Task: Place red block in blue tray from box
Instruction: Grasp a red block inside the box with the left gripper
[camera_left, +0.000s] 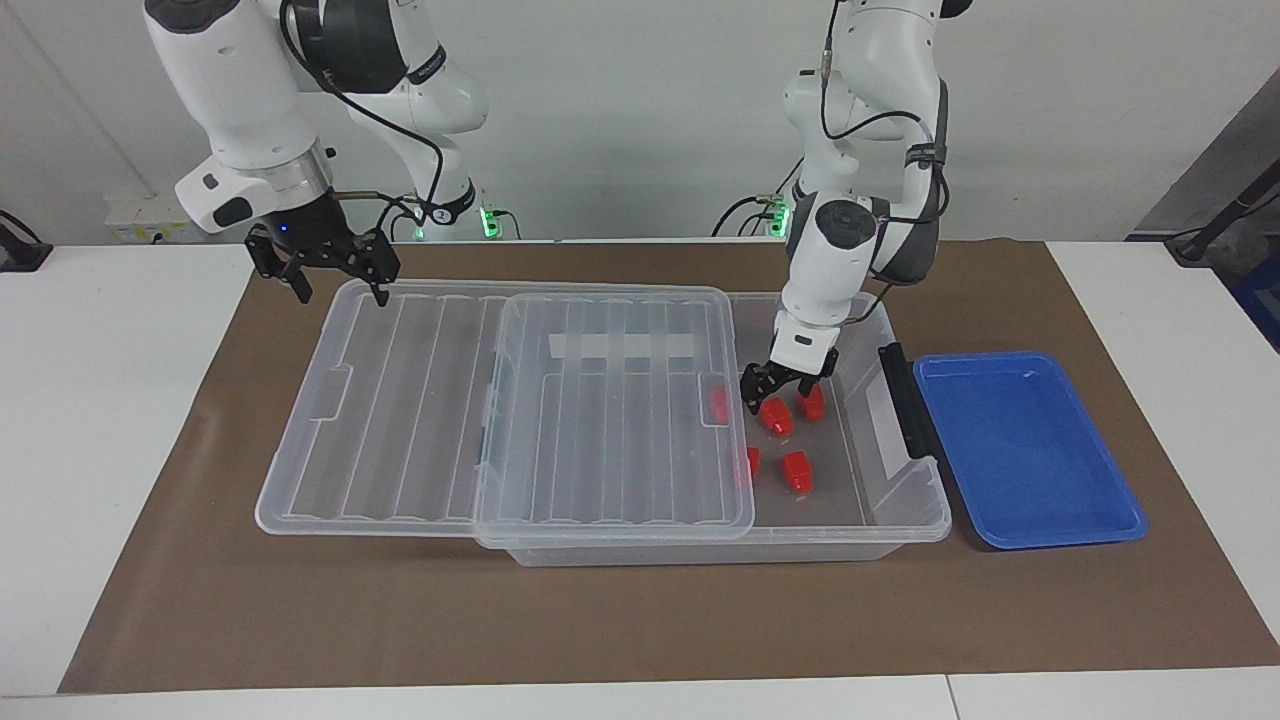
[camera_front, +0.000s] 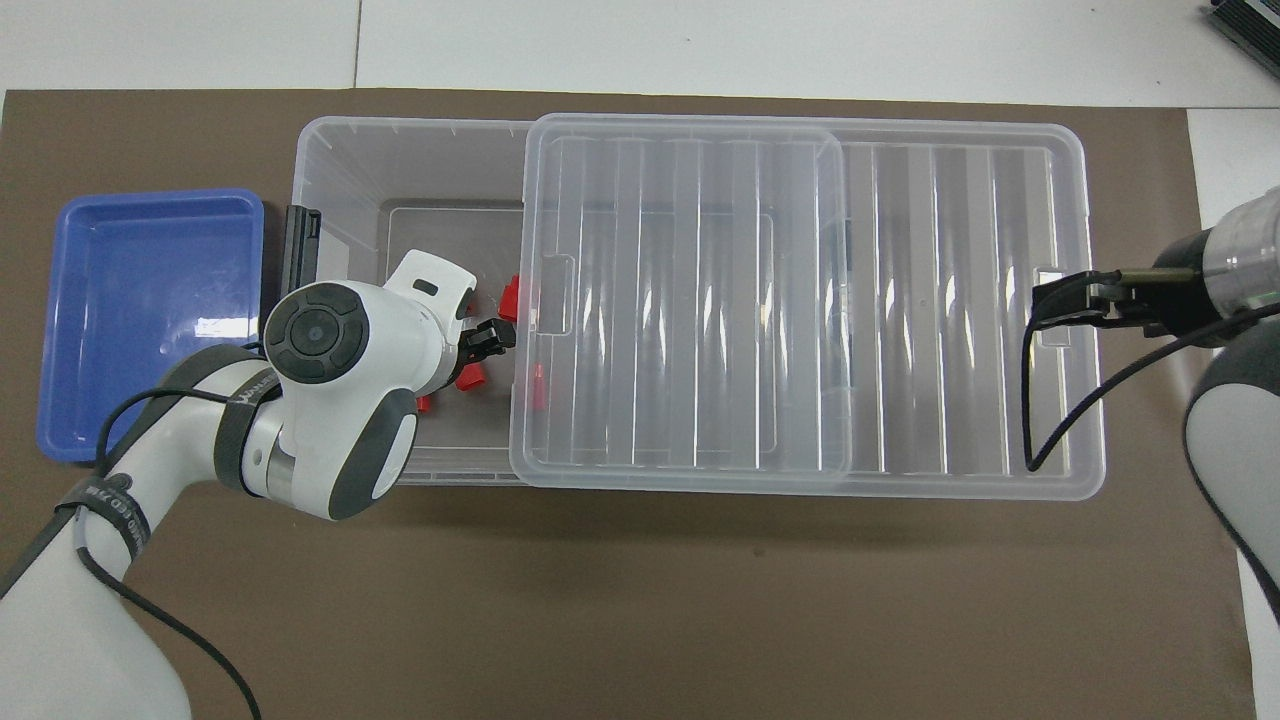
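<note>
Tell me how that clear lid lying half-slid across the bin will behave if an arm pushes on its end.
The clear lid looks thin and ribbed, so probably light and a bit flexible. It rests loosely on the box rim, overhanging toward the right arm's end, so a push would likely slide it easily. Being smooth plastic, it may skew or tip off.

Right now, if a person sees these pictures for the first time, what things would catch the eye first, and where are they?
The red blocks stand out first, in the uncovered end of the clear box, with the open left gripper lowered among them. Next is the blue tray, empty, beside that end of the box. The clear lid is slid toward the right arm's end, where the open right gripper hangs over its edge.
</note>
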